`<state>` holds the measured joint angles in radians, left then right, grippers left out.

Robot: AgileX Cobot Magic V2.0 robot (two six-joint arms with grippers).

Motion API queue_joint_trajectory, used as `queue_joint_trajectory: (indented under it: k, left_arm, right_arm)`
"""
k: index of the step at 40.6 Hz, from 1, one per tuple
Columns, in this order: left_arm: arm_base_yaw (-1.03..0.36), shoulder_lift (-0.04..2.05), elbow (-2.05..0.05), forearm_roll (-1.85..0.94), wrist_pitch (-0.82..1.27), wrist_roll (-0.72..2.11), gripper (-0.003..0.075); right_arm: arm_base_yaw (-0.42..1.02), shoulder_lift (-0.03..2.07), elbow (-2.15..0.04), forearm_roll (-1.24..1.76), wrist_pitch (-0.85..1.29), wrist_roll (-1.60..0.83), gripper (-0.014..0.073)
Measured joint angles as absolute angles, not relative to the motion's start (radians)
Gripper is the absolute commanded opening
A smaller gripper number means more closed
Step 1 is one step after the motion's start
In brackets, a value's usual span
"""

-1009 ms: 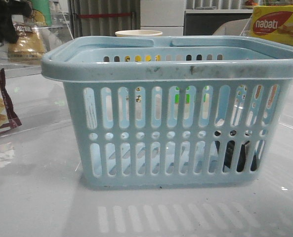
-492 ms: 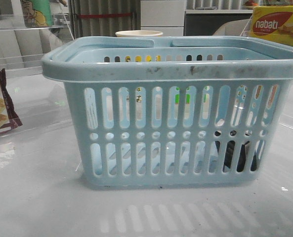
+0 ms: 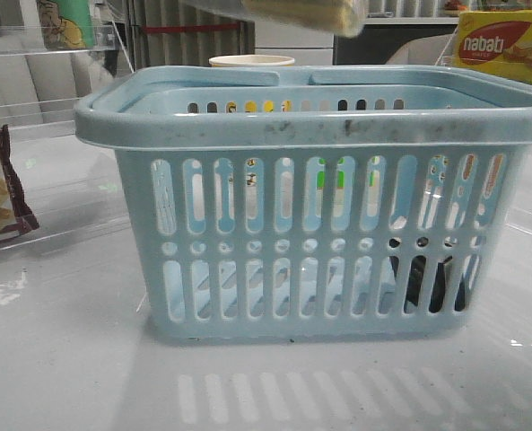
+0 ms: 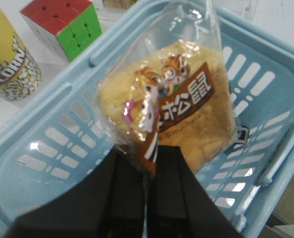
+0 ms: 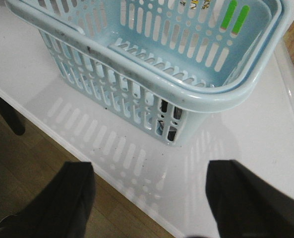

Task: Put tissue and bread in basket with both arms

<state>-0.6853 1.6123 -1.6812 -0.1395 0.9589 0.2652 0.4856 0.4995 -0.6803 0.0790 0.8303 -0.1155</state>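
The left gripper (image 4: 147, 163) pinches the edge of the bread (image 4: 176, 114) bag, hanging it above the open basket (image 3: 310, 121); in the front view the bread sits at about twelve o'clock over the rim. The right gripper (image 5: 149, 198) is spread wide, empty, above the table (image 5: 246, 139) beside the basket. A dark shape low behind the basket's slots, at about four o'clock, may be the tissue (image 3: 422, 283).

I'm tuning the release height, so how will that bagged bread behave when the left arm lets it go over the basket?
The bread hangs by a pinched corner of crinkly clear bag, so it probably dangles and swings. It looks puffy and light, likely landing softly in the basket. Glossy film could slip between the left gripper jaws.
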Motion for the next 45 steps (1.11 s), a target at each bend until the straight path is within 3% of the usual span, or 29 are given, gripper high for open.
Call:
queue_joint_trajectory:
  k: [7,9,17,19,32,45]
  left_arm:
    - [-0.690,1.612,-1.597,-0.136,0.935,0.265,0.0118]
    - [-0.690,1.612,-1.585,-0.136,0.934,0.265,0.0168]
    - [-0.690,1.612,-1.573,-0.135,0.924,0.265,0.0502]
    - [-0.690,1.612,-1.573,-0.135,0.919,0.265,0.0537]
    - [-0.690,1.510,-1.530,-0.129,0.902,0.265,0.0525]
    - [-0.646,1.174,-1.222,-0.131,0.775,0.252,0.0525]
  right_arm:
    - [0.486,0.500,-0.680,0.079,0.830,-0.115,0.0569]
    - [0.486,0.500,-0.680,0.079,0.830,-0.115,0.0569]
    - [0.486,0.500,-0.680,0.079,0.830,-0.115,0.0569]
    - [0.486,0.500,-0.680,0.079,0.830,-0.115,0.0569]
    - [0.486,0.500,-0.680,0.079,0.830,-0.115,0.0569]
    - [0.486,0.500,-0.680,0.079,0.830,-0.115,0.0569]
